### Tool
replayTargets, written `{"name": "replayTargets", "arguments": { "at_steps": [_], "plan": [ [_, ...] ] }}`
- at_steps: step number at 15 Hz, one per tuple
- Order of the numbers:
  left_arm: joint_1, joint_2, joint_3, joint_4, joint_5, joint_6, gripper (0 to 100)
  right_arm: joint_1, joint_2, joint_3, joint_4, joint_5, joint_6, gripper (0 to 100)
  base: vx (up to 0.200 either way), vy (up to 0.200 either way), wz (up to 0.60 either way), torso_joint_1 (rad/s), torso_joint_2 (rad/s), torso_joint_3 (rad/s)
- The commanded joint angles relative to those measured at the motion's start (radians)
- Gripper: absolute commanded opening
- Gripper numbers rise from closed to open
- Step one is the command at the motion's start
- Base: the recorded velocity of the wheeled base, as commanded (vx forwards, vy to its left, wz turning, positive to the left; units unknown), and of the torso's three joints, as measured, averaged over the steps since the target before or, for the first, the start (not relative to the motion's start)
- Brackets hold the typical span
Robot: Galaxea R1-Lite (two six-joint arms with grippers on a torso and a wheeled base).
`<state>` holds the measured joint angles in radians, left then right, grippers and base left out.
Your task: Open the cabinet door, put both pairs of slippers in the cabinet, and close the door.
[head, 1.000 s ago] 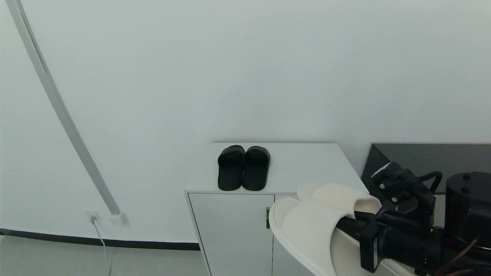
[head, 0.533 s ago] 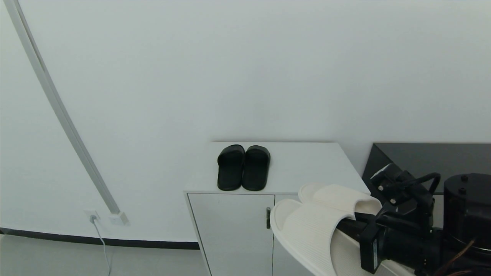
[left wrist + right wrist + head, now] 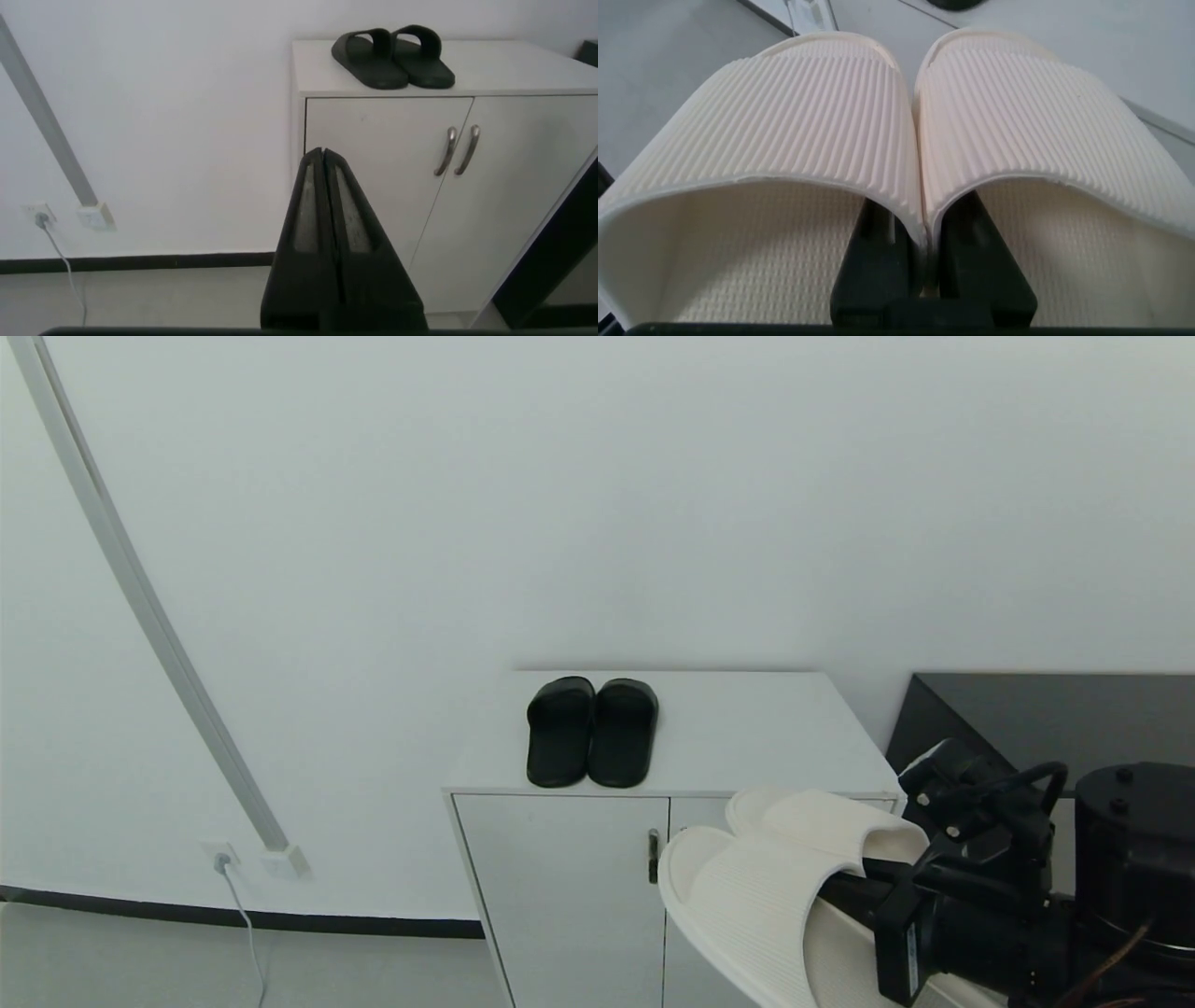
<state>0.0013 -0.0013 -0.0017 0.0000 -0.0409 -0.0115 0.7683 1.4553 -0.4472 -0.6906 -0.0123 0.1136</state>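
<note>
Head view | white slippers (image 3: 756,887) pinched in right hand (image 3: 920,247) | left hand (image 3: 323,163) closed, empty | door handle (image 3: 449,151) to be hooked first

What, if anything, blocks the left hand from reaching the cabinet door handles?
Probably nothing, so likely yes: the left hand is shut and empty, and both door handles show plainly ahead of it with open space between. It must open first.
</note>
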Motion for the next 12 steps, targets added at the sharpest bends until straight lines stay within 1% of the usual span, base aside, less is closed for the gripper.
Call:
{"name": "replayTargets", "arguments": {
  "at_steps": [1, 7, 12],
  "plan": [
    [0.0, 0.001, 0.0, 0.0, -0.001, -0.004, 100, 0.0, 0.005, 0.001, 0.0, 0.0, 0.0, 0, 0.0, 0.0, 0.0, -0.168, 0.36, 0.193],
    [0.0, 0.001, 0.0, 0.0, 0.001, -0.002, 100, 0.006, 0.022, 0.012, -0.001, 0.002, 0.0, 0, 0.0, 0.0, 0.0, -0.17, 0.39, 0.219],
    [0.0, 0.001, 0.0, 0.0, 0.001, -0.002, 100, 0.009, 0.022, 0.013, -0.001, 0.002, 0.0, 0, 0.0, 0.0, 0.0, -0.229, 0.54, 0.316]
  ]
}}
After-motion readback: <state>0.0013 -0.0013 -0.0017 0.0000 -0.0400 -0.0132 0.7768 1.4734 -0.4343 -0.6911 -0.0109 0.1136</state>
